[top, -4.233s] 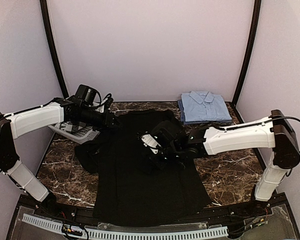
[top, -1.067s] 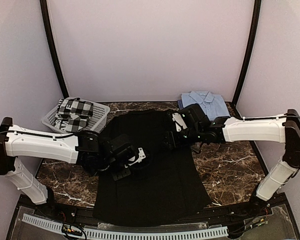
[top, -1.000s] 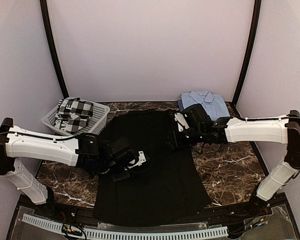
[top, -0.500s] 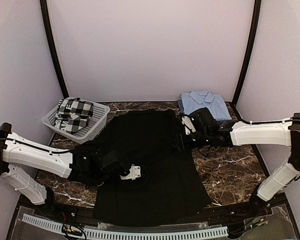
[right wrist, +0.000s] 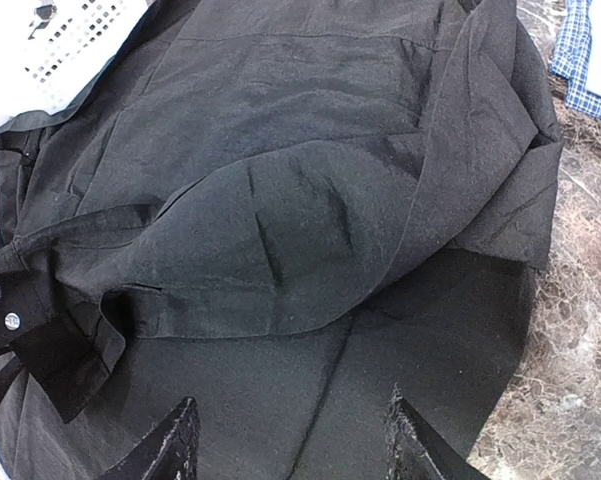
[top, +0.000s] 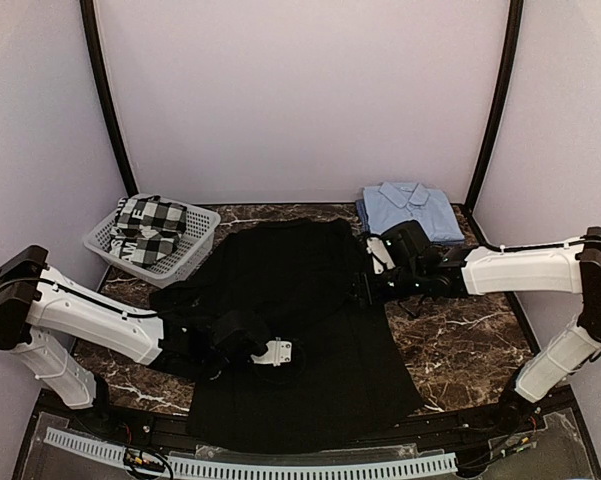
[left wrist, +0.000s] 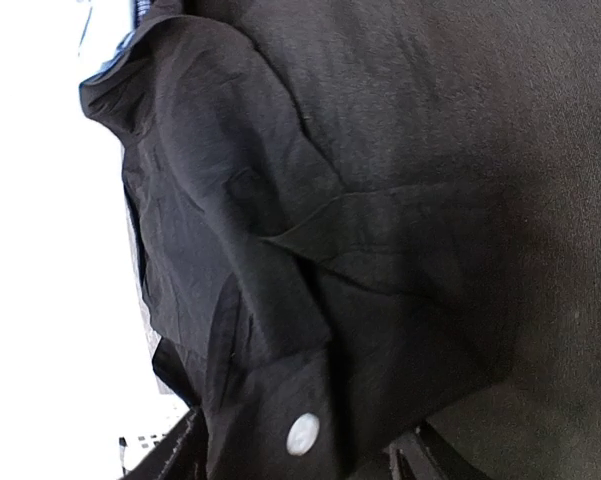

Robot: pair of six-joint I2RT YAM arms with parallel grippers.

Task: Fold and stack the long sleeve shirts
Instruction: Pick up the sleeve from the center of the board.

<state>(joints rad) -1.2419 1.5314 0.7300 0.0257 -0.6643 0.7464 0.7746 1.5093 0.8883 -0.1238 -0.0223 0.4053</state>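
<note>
The black shirt (top: 305, 385) lies spread on the marble table, with one sleeve folded across its body. Its buttoned cuff (left wrist: 302, 432) lies between my left gripper's fingers. My left gripper (top: 276, 352) is low on the shirt's left middle with jaws apart; it also shows in the left wrist view (left wrist: 295, 465). My right gripper (top: 364, 287) is open and empty just above the shirt's right edge, and the right wrist view (right wrist: 290, 440) shows black cloth (right wrist: 280, 200) under it. The light blue shirt (top: 408, 210) lies folded at the back right.
A white basket (top: 198, 243) holding a black-and-white checked cloth (top: 145, 225) stands at the back left. Bare marble (top: 460, 330) shows right of the black shirt. Purple walls close in the back and sides.
My left gripper slid toward the near edge over the black shirt and the left arm dropped lower. My right gripper drifted slightly right along the shirt's right edge.
</note>
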